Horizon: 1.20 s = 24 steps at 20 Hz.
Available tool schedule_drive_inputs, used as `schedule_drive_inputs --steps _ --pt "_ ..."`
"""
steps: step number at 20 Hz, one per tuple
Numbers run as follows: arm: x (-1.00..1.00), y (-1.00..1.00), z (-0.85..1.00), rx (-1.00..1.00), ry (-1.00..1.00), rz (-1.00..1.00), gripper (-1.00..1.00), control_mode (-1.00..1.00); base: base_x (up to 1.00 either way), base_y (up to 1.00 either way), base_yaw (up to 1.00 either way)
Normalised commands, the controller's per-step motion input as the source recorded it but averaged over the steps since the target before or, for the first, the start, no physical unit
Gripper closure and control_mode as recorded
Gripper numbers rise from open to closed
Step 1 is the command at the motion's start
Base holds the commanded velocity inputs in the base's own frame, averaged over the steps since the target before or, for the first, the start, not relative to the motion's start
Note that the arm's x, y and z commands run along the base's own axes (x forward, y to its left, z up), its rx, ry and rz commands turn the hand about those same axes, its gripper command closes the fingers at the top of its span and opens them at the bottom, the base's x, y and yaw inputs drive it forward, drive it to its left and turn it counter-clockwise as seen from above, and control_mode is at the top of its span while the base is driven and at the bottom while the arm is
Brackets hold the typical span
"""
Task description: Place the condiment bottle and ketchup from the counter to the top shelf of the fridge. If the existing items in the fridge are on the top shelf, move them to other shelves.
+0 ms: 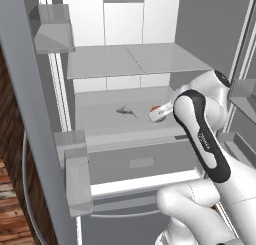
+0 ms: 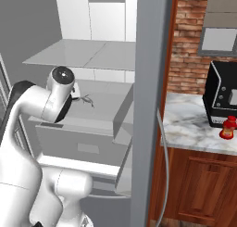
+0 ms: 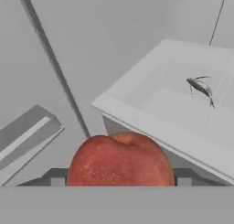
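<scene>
Inside the open fridge (image 1: 90, 19), the top shelf (image 1: 135, 59) lies bare. Below it, on the next shelf, the fish (image 1: 126, 111) sits at about nine o'clock of the fruit (image 1: 159, 114). On the counter (image 2: 194, 124) stands the ketchup (image 2: 227, 128), well apart at three o'clock. The end effector (image 3: 119, 184) grips the fruit between its fingers.

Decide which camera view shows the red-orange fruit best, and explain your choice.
The hand view: the red-orange fruit is large and close at the bottom, its mottled skin plain. The left base view shows just a small part of it, partly behind the arm. In the right base view I cannot make it out.
</scene>
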Motion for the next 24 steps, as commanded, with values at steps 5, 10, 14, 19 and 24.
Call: schedule_drive_inputs --steps 5,10,14,19,24 --pt "0.66 0.0 -0.46 -0.08 0.12 -0.22 1.0 -1.0 0.0 0.0 0.0" --pt "0.77 0.0 -0.38 -0.04 0.05 -0.23 1.0 -1.0 0.0 0.0 0.0" --pt "0.76 0.0 -0.41 -0.06 0.0 -0.19 1.0 -1.0 0.0 0.0 0.0" --pt "0.69 0.0 -0.33 -0.04 0.0 -0.13 1.0 -1.0 0.0 0.0 0.0" --pt "0.5 0.02 -0.25 -0.01 0.0 -0.05 1.0 -1.0 0.0 0.0 0.0"
